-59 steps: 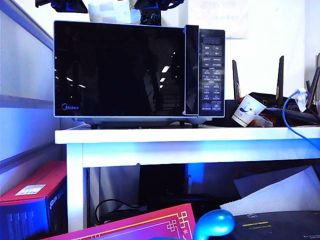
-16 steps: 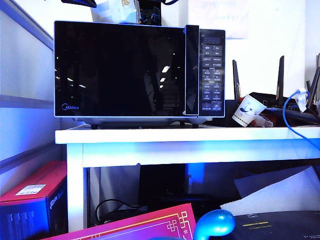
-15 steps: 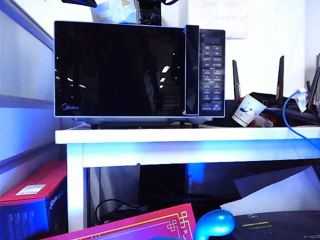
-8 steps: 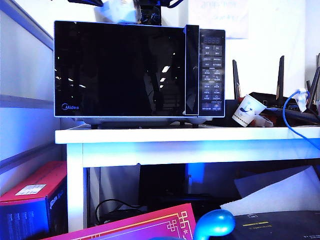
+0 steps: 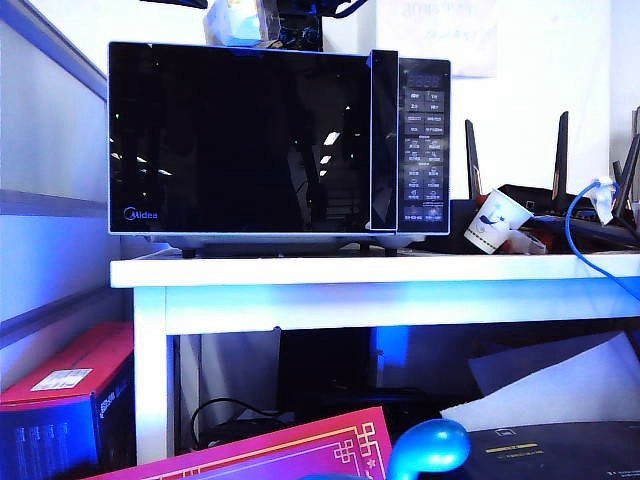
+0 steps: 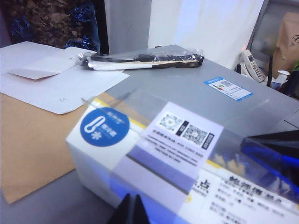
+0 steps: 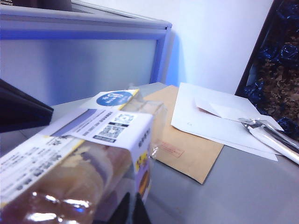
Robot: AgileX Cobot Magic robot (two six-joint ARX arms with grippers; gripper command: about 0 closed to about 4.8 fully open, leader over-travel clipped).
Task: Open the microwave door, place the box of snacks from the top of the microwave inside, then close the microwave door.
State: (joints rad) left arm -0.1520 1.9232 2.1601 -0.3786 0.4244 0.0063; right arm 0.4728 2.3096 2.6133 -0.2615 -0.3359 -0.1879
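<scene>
Microwave (image 5: pixel 250 140) top: both end effectors (image 6: pixel 132 210) (image 7: pixel 133 210) clenched, flanking box of snacks (image 6: pixel 154 154).

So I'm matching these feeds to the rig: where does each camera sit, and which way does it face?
Exterior view: low in front of the table, facing the shut microwave door; arm parts show at the top edge by the box of snacks.
Left wrist view: above the microwave top, on the box of snacks; closed left gripper tips show.
Right wrist view: from the opposite side, on the same box; closed right gripper tips show.
Shared: both wrist views show the box, the brown envelope and white papers.
</scene>
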